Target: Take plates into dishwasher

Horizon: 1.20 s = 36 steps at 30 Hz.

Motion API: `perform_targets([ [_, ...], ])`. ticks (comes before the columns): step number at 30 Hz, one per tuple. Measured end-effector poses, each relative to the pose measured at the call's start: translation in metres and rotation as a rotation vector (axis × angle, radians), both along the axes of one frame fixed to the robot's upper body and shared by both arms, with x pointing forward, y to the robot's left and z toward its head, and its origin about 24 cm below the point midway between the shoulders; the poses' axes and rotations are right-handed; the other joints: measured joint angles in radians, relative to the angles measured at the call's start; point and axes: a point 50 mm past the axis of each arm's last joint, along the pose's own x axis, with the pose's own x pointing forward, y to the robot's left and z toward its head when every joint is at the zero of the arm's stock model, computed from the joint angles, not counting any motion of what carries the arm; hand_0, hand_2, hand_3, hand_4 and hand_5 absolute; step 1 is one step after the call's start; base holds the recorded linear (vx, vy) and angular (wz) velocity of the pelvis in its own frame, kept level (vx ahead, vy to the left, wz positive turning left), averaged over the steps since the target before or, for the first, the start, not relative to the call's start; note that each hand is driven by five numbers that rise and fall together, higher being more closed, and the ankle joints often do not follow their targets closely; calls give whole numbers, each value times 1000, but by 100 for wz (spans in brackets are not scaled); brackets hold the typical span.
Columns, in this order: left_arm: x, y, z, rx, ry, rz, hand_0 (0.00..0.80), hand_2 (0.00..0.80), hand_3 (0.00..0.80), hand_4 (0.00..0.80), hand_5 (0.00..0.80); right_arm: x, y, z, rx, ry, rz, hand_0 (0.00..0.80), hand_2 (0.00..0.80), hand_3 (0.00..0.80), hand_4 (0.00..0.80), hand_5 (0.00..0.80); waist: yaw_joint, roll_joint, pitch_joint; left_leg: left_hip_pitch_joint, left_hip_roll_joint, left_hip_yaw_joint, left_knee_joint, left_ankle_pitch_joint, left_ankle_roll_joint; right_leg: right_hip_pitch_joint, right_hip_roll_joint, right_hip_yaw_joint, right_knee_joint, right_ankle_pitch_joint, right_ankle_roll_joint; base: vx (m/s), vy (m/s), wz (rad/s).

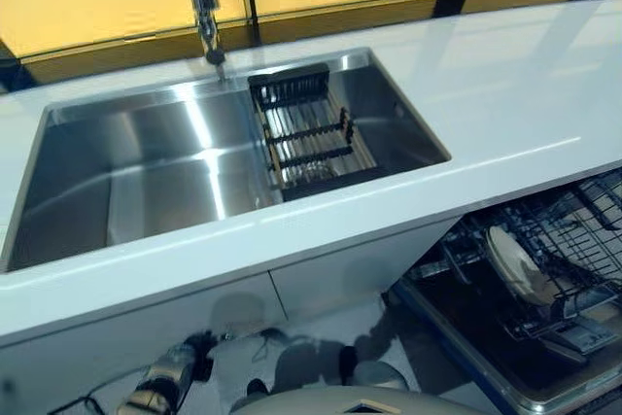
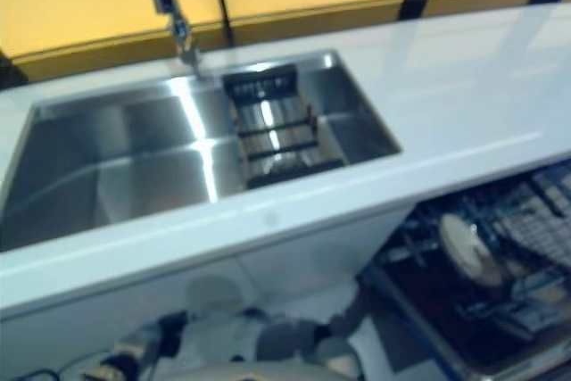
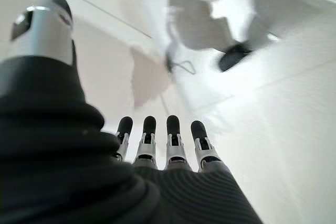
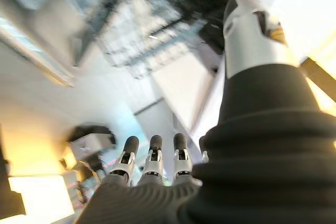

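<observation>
Left eye view: a pale plate point(image 1: 515, 264) stands on edge in the dark wire rack point(image 1: 573, 240) of the open dishwasher point(image 1: 505, 357), low on the robot's right, under the white surface point(image 1: 505, 114). Set into that surface is a steel sink point(image 1: 136, 182) holding a black drainer rack point(image 1: 311, 128), with a tap point(image 1: 202, 2) above it. The left hand point(image 3: 157, 142) hangs low near the floor, fingers straight and holding nothing. The right hand point(image 4: 152, 158) likewise shows straight, empty fingers, with the dishwasher's rack beyond them.
</observation>
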Motion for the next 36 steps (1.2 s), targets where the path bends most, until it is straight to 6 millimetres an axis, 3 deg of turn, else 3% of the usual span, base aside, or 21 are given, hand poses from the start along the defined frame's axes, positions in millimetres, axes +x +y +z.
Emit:
perform_targets([
  [1, -2, -3, -2, -14, 7, 14, 0, 0, 0, 0, 0, -5, -2, -6, 15, 6, -16, 0, 0, 0, 0, 0, -8, 8, -4, 18, 12, 0, 25, -31, -24, -7, -1, -14, 34, -11, 4, -358, 240, 27],
  [5, 0, 4, -2, 21, 39, 37, 0, 0, 0, 0, 0, -19, -7, -27, 70, 23, -125, 0, 0, 0, 0, 0, -38, 8, 0, 34, -2, -75, -143, -61, 17, -96, -1, -39, 124, -29, 23, -375, 280, 34],
  [6, -4, 9, -2, 37, 60, 55, 0, 0, 0, 0, 0, -16, -5, -33, 93, 17, -134, 0, 0, 0, 0, 0, -46, -25, 3, 39, -26, -86, -162, -36, 29, -100, -16, -39, 137, -26, 29, -338, 295, 30],
  [8, -33, 16, -10, 57, 160, 116, 0, 0, 0, 0, 0, -2, -3, -31, 99, -11, -117, 0, 0, 0, 0, 0, -43, -55, 3, 51, -59, -95, -192, -14, 54, -109, -34, 0, 140, -30, 55, -307, 272, 15],
  [11, -51, 23, -13, 67, 209, 168, 0, 0, 0, 0, 0, 8, 0, -30, 96, -13, -105, 0, 0, 0, 0, 0, -30, -75, 1, 52, -82, -120, -220, 9, 81, -109, -32, 54, 130, -28, 67, -233, 234, 25],
  [14, -48, 23, -12, 63, 185, 169, 0, 0, 0, 0, 0, 8, -2, -33, 103, -10, -107, 0, 0, 0, 0, 0, 9, -72, 7, 54, -103, -129, -215, 14, 87, -103, -48, 56, 135, -21, 76, -36, 207, 14],
  [18, -31, 22, -7, 50, 98, 138, 0, 0, 0, 0, 0, 16, 0, -30, 121, -36, -79, 0, 0, 0, 0, 0, 35, -75, 74, 140, -122, -124, -233, 19, 98, -106, -80, 42, 281, -34, 94, -109, 126, -9],
  [20, -24, 30, -1, 72, 61, 122, 0, 0, 0, 0, 0, 6, -3, -32, 126, -33, -105, 0, 0, 0, 0, 0, 35, -85, 82, 157, -129, -118, -244, 17, 113, -104, -88, 72, 301, -32, 123, -298, 28, -17],
  [21, -21, 39, 3, 94, 45, 120, 0, 0, 0, 0, 0, -2, -5, -34, 132, -35, -130, 0, 0, 0, 0, 0, 32, -87, 84, 156, -131, -103, -249, 17, 119, -98, -85, 82, 267, -11, 156, -436, -12, -33],
  [22, -20, 47, 6, 117, 40, 123, 0, 0, 0, 0, 0, -8, -7, -37, 139, -40, -148, 0, 0, 0, 0, 0, 32, -88, 90, 151, -130, -80, -245, 27, 121, -95, -80, 83, 231, 21, 164, -449, -23, -42],
  [23, -19, 52, 8, 129, 39, 123, 0, 0, 0, 0, 0, -13, -8, -38, 149, -48, -164, 0, 0, 0, 0, 0, 29, -76, 96, 143, -122, -67, -246, 26, 122, -91, -62, 85, 184, 67, 175, -347, -46, -59],
  [24, -19, 60, 12, 152, 40, 125, 0, 0, 0, 0, 0, -16, -7, -42, 171, -61, -188, 0, 0, 0, 0, 0, 35, -58, 113, 129, -94, -34, -250, 31, 125, -93, -36, 99, 137, 129, 212, -425, -113, -52],
  [25, -20, 63, 13, 166, 51, 121, 0, 0, 0, 0, 0, -21, -6, -47, 189, -77, -212, 0, 0, 0, 0, 0, 27, -37, 124, 126, -64, -17, -251, 35, 126, -111, -14, 104, 204, 86, 188, -487, -175, -47],
  [26, -22, 64, 12, 178, 66, 112, 0, 0, 0, 0, 0, -26, -4, -55, 204, -70, -231, 0, 0, 0, 0, 0, 25, -16, 125, 110, -30, 29, -247, 48, 117, -122, -5, 110, 306, 42, 164, -425, -218, -25],
  [27, -22, 65, 12, 183, 78, 110, 0, 0, 0, 0, 0, -31, -1, -66, 231, -76, -244, 0, 0, 0, 0, 0, 30, -2, 120, 97, -1, 76, -247, 53, 110, -134, -9, 130, 412, 7, 140, -326, -218, -27],
  [28, -24, 68, 13, 185, 90, 114, 0, 0, 0, 0, 0, -33, 6, -79, 277, -92, -241, 0, 0, 0, 0, 0, 33, 8, 116, 89, 20, 106, -244, 61, 97, -122, -33, 136, 450, -12, 150, -251, -249, -46],
  [30, -37, 73, 11, 192, 130, 126, 0, 0, 0, 0, 0, -29, 22, -104, 366, -126, -232, 0, 0, 0, 0, 0, 61, -9, 104, 83, 44, 145, -232, 66, 91, -56, -109, 141, 397, -32, 181, -235, -244, -73],
  [31, -45, 74, 10, 195, 152, 130, 0, 0, 0, 0, 0, -30, 31, -119, 423, -134, -242, 0, 0, 0, 0, 0, 81, -27, 81, 76, 42, 154, -230, 67, 88, -16, -142, 139, 308, -22, 194, -201, -231, -74],
  [32, -51, 75, 9, 195, 166, 133, 0, 0, 0, 0, 0, -33, 39, -132, 470, -136, -254, 0, 0, 0, 0, 0, 93, -49, 64, 75, 35, 148, -234, 66, 73, 22, -162, 139, 218, 52, 189, -126, -247, -67],
  [33, -59, 76, 7, 197, 185, 139, 0, 0, 0, 0, 0, -34, 49, -146, 520, -136, -262, 0, 0, 0, 0, 0, 97, -78, 42, 74, 27, 147, -241, 76, 27, 55, -168, 130, 136, 82, 208, -89, -253, -71],
  [36, -62, 50, -5, 118, 186, 173, 0, 0, 0, 0, 0, -25, 57, -153, 576, -156, -245, 0, 0, 0, 0, 0, 103, -24, 33, 49, 54, 106, -238, 69, 13, 39, -122, 134, 80, 64, 202, -77, -216, -63],
])
